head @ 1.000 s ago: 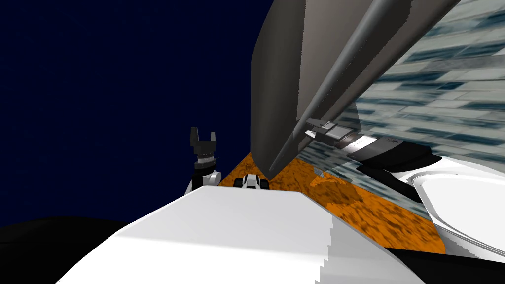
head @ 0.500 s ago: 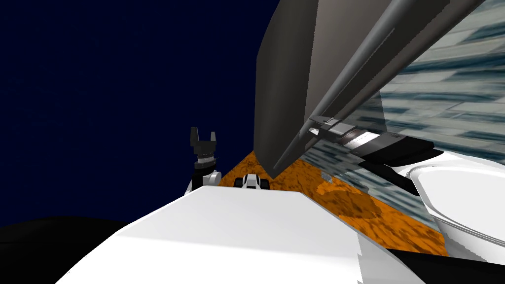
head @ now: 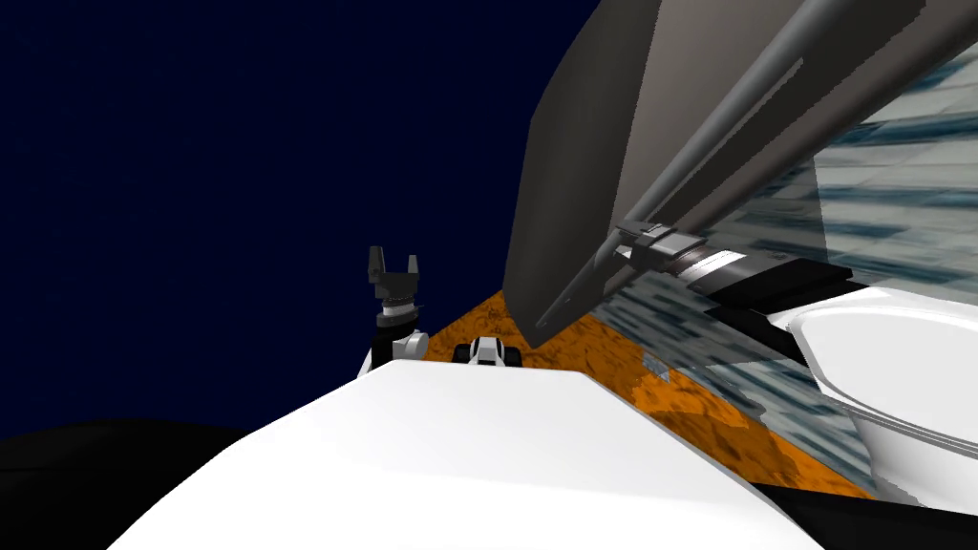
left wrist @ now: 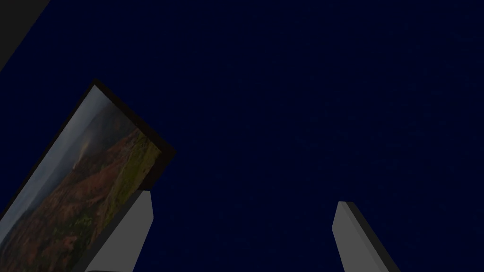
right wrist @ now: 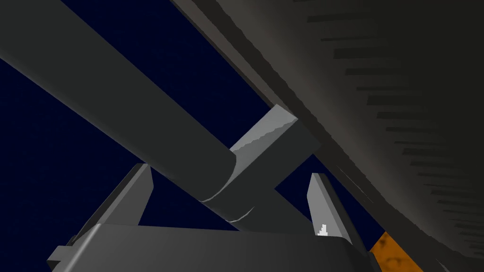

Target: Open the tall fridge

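Fridge [head: 592, 172] rises as a tall grey slab right of centre in the head view, leaning with the camera's slant, its foot meeting the orange floor [head: 707, 411] just ahead of me. Down its front runs a long, round grey handle [head: 726, 119], standing off the door face. The right tool [head: 638, 239] sits on the lower stretch of this bar, its arm reaching in from the right in front of a blue-grey tiled wall [head: 888, 210]. In the right wrist view the handle [right wrist: 142, 108] crosses slantwise between the right tool [right wrist: 230, 170] and its two fingers [right wrist: 137, 198], which stand wide on either side of the bar, spread rather than pressing on it. Just past them a square bracket [right wrist: 269, 141] joins the bar to the door. How far the door stands from the cabinet cannot be told. The left tool [head: 393, 260] hangs raised to the left of the fridge, well apart from it, before a dark blue wall [head: 239, 191]. Seen from the left wrist, the left tool [left wrist: 244, 198] has its fingers spread with nothing between them.
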{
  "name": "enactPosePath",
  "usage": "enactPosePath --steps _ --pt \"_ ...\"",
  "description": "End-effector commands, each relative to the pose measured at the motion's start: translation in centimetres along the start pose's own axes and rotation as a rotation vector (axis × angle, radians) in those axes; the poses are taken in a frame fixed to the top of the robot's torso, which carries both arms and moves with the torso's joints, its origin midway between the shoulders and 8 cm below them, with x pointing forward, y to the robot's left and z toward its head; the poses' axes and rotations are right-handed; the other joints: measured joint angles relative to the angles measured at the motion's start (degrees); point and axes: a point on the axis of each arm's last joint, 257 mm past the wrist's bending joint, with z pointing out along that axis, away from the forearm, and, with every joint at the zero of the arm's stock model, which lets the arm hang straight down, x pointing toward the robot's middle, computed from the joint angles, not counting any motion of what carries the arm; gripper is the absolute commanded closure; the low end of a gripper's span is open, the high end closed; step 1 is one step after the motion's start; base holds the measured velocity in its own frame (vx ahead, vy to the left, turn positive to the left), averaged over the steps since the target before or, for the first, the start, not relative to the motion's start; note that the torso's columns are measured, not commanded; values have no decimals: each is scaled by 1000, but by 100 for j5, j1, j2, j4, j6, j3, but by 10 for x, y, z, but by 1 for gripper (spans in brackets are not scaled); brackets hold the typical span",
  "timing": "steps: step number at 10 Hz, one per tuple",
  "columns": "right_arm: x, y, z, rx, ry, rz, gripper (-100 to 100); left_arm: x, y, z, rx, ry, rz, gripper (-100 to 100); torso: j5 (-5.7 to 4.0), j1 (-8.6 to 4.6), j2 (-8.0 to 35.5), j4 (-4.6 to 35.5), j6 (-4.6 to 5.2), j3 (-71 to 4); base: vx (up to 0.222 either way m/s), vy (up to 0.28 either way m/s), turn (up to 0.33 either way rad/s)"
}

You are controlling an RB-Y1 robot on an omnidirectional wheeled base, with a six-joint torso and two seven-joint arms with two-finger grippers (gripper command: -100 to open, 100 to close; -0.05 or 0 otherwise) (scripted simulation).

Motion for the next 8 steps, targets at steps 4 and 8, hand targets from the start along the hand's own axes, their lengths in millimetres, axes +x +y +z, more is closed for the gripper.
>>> enactPosePath --steps 4,8 --pt "-2 -2 1 7 -5 1 100 0 0 0 0 0 1 0 -3 -13 4 10 35 7 7 -8 -95" --pt "-41 -39 -4 90 -90 -3 100 0 0 0 0 0 1 0 -11 -2 33 1 7 25 149 -21 -327"
